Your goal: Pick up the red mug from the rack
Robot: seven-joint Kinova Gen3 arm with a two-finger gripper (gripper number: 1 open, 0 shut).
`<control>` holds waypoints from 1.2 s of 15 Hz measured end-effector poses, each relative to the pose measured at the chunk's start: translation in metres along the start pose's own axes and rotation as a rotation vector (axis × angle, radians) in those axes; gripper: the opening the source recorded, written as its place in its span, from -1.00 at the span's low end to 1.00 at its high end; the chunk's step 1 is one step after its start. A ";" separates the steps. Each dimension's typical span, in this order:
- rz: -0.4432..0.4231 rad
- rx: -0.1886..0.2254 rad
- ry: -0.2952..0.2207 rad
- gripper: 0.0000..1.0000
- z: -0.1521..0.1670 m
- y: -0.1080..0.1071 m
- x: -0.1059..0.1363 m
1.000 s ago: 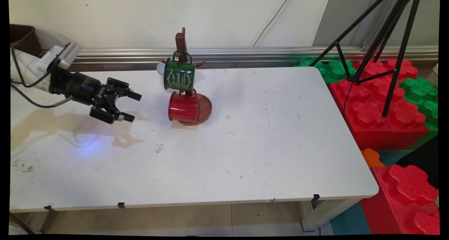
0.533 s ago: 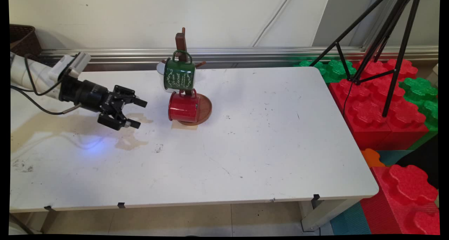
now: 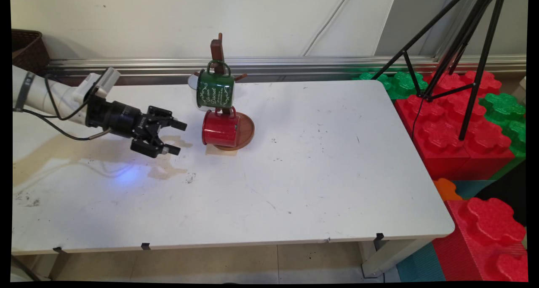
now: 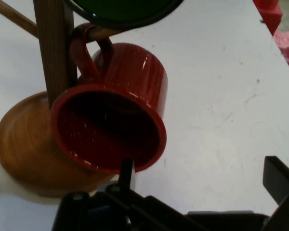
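Note:
A wooden mug tree (image 3: 217, 48) stands on a round base (image 3: 247, 130) at the table's back middle. A red mug (image 3: 221, 129) hangs from its low peg, mouth towards the left. A green mug (image 3: 215, 89) hangs above it, and a white mug (image 3: 193, 82) shows behind that. My gripper (image 3: 179, 137) slants downward just left of the red mug, open and holding nothing, a short gap away. In the hand view the red mug (image 4: 106, 130) faces me mouth-on beside the post (image 4: 55, 48), with my gripper (image 4: 202, 180) below it and the green mug (image 4: 125, 9) at the top edge.
A brownish shadow falls on the white table (image 3: 316, 174) under the hand. A wicker basket (image 3: 27, 46) sits at the back left. A black tripod (image 3: 459, 48) and large red and green foam blocks (image 3: 454, 128) stand past the table's right edge.
The gripper has moved right and slightly down, closing the gap to the red mug. It stays open. The mugs and stand have not moved.

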 end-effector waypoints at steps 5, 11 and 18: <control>-0.027 -0.001 0.039 1.00 0.016 -0.004 -0.003; -0.068 0.008 0.085 1.00 0.036 -0.013 -0.009; -0.111 0.014 0.126 1.00 0.057 -0.024 -0.012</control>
